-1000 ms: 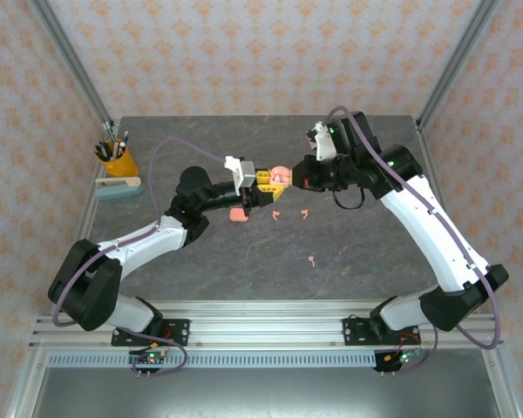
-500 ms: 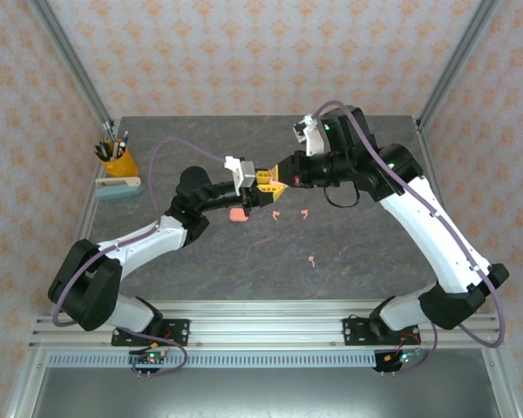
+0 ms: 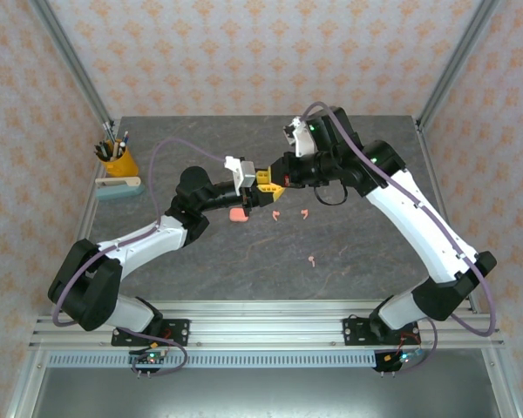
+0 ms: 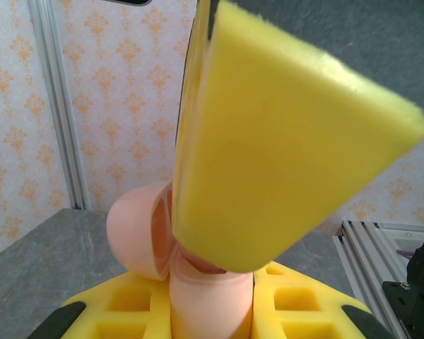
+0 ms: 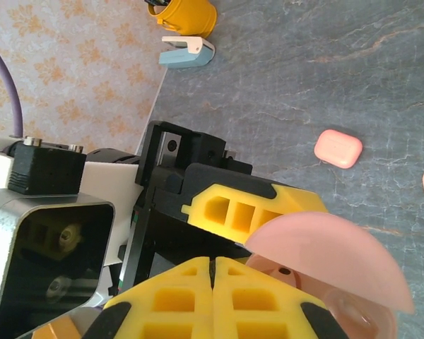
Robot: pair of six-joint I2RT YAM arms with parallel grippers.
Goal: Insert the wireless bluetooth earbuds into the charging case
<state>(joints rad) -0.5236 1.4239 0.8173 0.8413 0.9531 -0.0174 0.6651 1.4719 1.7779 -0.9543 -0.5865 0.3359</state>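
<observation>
- Roughly above the middle of the surface, a little toward its far edge, the two arms meet tip to tip.
- Left gripper: its yellow fingers are clamped on the base of an open charging case, pale pink, held off the surface.
- The case lid is swung back and stands open beside the base.
- Right gripper: its yellow pads are pressed together, with just a thin seam between them. The tips sit right at the mouth of the open charging case. From the left wrist, one of these pads looms just above the case.
- Inside the case mouth, beside the right gripper's tips, is a small pink piece with a dark dot; I cannot tell whether it is an earbud.
- A closed case, also pink, lies flat on the surface just nearward of the left gripper.
- Three tiny pink earbuds lie loose on the surface: two near the closed case, one apart from them, closer to the near edge.
- By the left edge, toward the far-left corner, a yellow pen cup stands beside a pale blue object.
</observation>
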